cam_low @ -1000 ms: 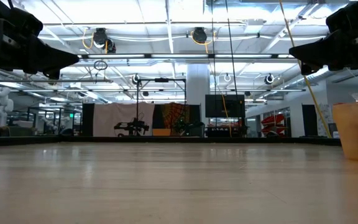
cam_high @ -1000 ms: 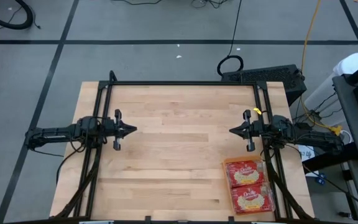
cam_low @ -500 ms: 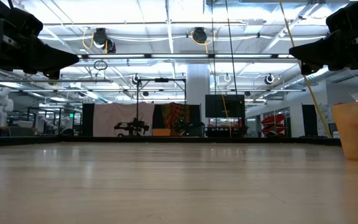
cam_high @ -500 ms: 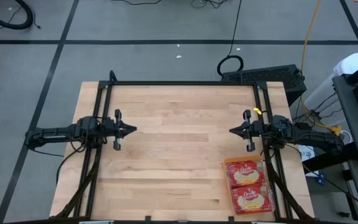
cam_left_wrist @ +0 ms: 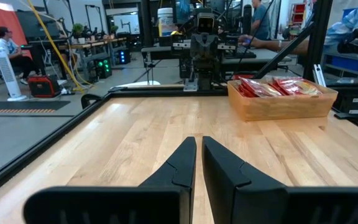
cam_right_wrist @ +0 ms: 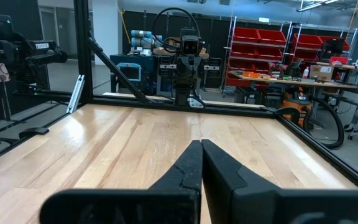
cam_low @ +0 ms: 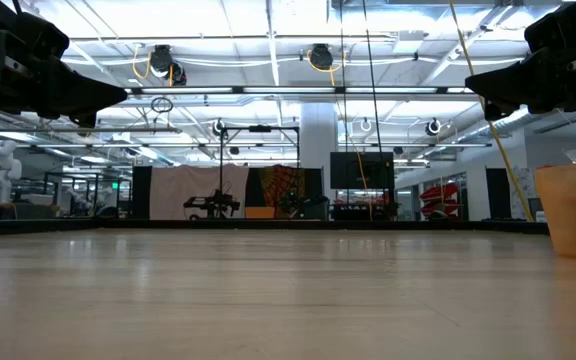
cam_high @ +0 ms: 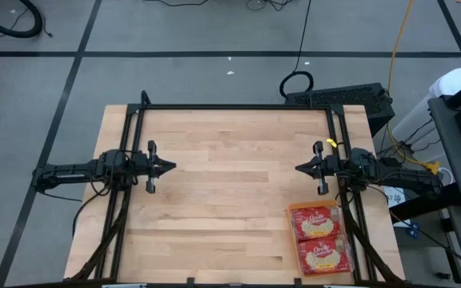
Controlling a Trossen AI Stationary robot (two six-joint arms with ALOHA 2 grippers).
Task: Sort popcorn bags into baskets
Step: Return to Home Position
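Near the table's right near corner stands the orange basket (cam_high: pixel 290 232), filled with red popcorn bags (cam_high: pixel 319 226) that show yellow-cream pictures. In the left wrist view the basket (cam_left_wrist: pixel 279 107) rests flat on the wood, with the bags (cam_left_wrist: pixel 272 87) rising just above its rim. My left gripper (cam_high: pixel 171 166) hovers shut over the table's left middle, pointing right. My right gripper (cam_high: pixel 298 168) hovers shut over the right middle, pointing left, a little beyond the basket's far end. Both are held high above the table in the low view. Neither touches anything.
A black frame (cam_high: pixel 230 108) runs along the table's far edge and down both sides beside the arms. The low view shows the basket's wall (cam_low: pixel 574 210) at its right edge. Bare wood (cam_high: pixel 222 200) lies between the grippers. People sit in the room beyond.
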